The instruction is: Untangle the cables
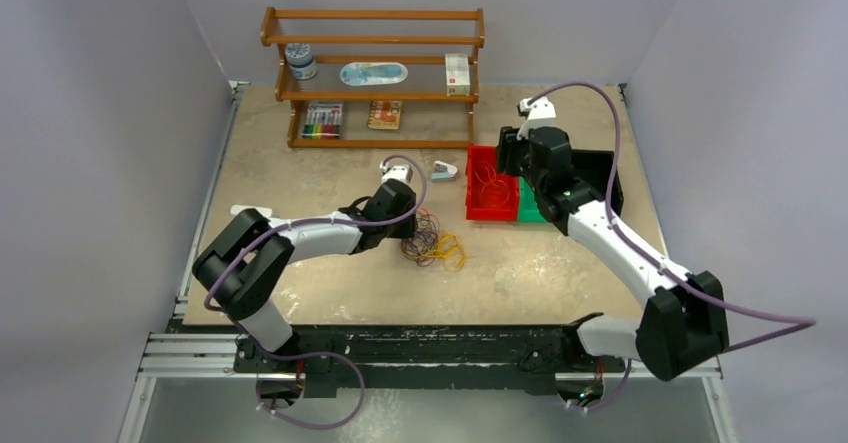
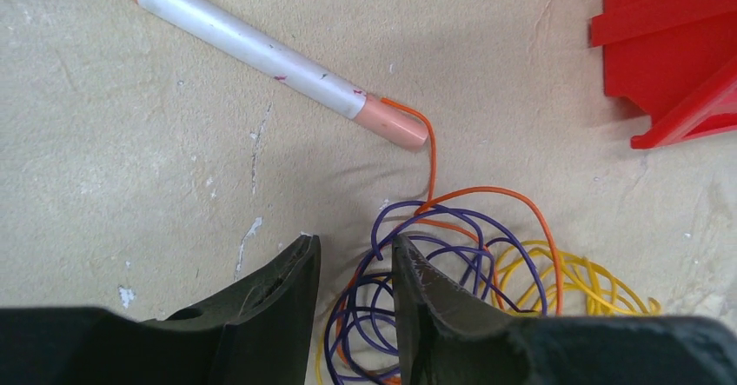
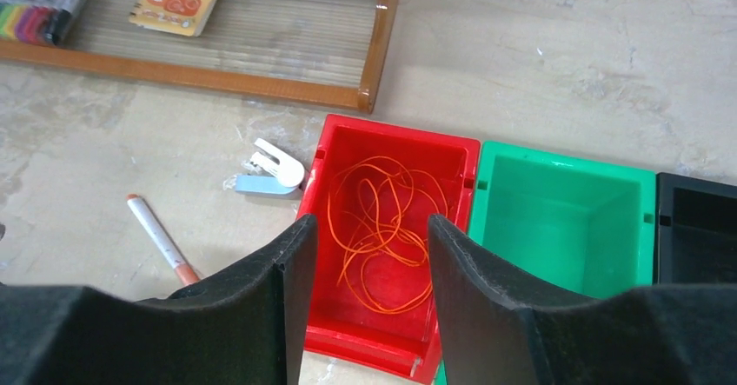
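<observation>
- Progress: one orange cable point(image 3: 375, 259) lies loose in the red bin point(image 3: 400, 135), separated from the others. This part of the task is judged done.
- Left to do: the tangle point(image 1: 432, 244) lies on the counter point(image 1: 520, 273), with orange, purple and yellow loops interlaced. By this reckoning most of the sorting is not yet done.
- Left hand point(image 2: 352, 250): low over the tangle with its fingers apart and clamping nothing. Purple and orange strands run on the counter through the gap between the fingers. The yellow loops lie to the right of the right finger, seen from the wrist.
- Right hand point(image 3: 369, 229): hovers above the red bin, fingers spread and empty. The orange cable is directly beneath and ahead of the gap.
- Obstacles near the left hand: a pen point(image 2: 261, 50) lies ahead and to the left. One orange strand of the tangle rises to touch the pen's pink end, so pulling that strand would probably drag the pen. A corner of the red bin stands ahead and to the right, apart from the loops.
- Obstacles near the right hand: a green bin point(image 3: 565, 155) adjoins the red one on the right, and a black bin point(image 3: 695, 185) follows it. A white and blue stapler sits just left of the red bin. The shelf point(image 1: 375, 73) stands further ahead.
- Open room: bare counter extends to the left of the left hand and behind the tangle toward the arm bases, enough to draw a strand out.
</observation>
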Motion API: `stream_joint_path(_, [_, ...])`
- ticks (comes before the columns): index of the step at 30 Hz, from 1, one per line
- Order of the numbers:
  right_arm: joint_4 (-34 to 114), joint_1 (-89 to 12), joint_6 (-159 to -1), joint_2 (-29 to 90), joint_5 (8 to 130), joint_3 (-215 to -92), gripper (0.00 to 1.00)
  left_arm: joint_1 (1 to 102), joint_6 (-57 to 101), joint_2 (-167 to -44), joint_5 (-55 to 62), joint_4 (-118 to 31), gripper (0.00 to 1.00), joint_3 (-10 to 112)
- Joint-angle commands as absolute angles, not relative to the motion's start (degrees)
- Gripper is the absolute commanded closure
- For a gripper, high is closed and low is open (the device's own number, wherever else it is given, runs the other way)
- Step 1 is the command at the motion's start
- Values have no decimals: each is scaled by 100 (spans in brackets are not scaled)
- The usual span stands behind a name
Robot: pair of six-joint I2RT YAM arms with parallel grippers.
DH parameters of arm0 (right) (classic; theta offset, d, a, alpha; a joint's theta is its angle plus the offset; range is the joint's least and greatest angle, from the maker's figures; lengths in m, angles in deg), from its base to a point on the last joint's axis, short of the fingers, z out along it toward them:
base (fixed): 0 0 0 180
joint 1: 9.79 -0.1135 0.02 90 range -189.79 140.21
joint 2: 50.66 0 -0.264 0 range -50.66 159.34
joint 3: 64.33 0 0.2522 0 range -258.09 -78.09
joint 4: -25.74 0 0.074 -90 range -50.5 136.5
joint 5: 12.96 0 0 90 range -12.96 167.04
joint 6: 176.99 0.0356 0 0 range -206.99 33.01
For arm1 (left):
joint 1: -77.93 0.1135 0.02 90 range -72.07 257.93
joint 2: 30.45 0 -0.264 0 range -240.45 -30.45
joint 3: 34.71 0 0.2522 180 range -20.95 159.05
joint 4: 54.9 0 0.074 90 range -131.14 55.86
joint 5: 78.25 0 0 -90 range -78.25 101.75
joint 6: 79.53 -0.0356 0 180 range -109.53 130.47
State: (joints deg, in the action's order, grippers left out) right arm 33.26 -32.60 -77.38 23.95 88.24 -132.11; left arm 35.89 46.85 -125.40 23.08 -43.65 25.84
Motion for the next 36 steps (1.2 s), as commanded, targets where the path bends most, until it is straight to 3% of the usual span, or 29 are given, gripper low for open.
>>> stream_joint_path(1, [2703, -3244, -7691, 1846, 8532, -12935, 47, 3584, 4587, -12044, 2390, -4436, 64, 2593])
stream_joint_path(8, [2363, -3242, -7667, 1539, 7339, -12632, 46, 3584, 4524, -11692, 2378, -4474, 63, 2590])
stream_joint_path(17, [3051, -3276, -7860, 2589, 5438, -13221, 47, 3588, 4450, -11942, 2217, -4522, 63, 2494])
stream_joint_path(36, [3178, -3977, -7419, 4940, 5040, -13971, 52, 3556, 4536, -12302, 1975, -4976, 65, 2106])
